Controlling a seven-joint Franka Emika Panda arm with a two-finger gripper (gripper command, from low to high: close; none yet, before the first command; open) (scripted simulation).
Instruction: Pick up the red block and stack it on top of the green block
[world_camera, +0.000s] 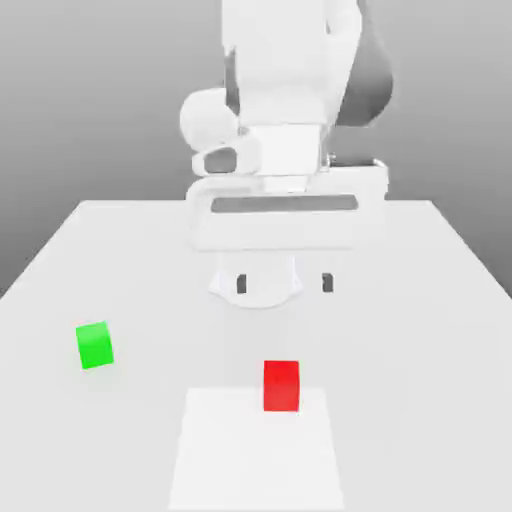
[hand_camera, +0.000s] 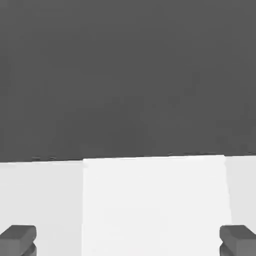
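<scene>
1. The pincer (world_camera: 283, 284) hangs at the centre of the exterior view, its jaws spread wide with nothing between them, which suits an approach that has not yet begun.
2. The red block (world_camera: 281, 386) sits below it, at the far edge of a brighter square patch (world_camera: 256, 450) on the table (world_camera: 420, 330).
3. The green block (world_camera: 95, 345) rests at the left of the frame, well apart from the red one.
4. No containers appear.
</scene>
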